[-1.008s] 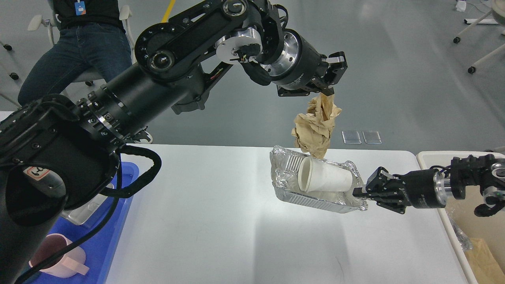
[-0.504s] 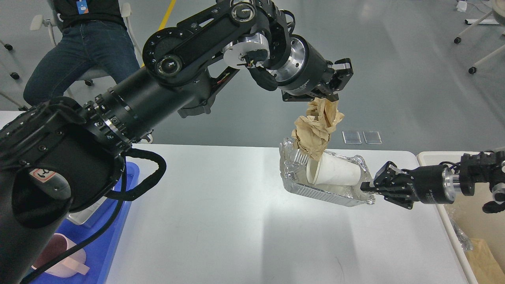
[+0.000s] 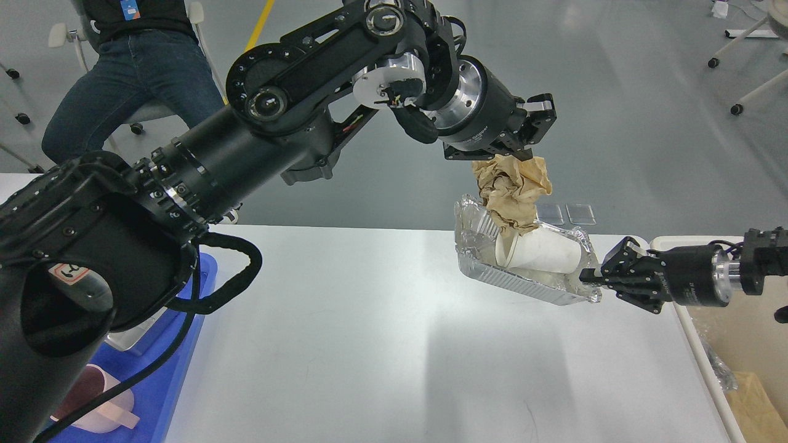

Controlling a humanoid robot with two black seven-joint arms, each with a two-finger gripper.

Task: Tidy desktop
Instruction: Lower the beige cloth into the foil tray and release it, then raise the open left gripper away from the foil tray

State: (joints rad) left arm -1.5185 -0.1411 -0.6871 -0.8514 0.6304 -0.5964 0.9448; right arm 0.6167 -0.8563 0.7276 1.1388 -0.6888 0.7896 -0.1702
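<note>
The right hand pinches a foil tray's rim, lifted above the white tabletop; its loose paper cup could roll out; the left hand grips crumpled brown paper, which may snag the tray.

Cup in foil tray; paper above
</note>
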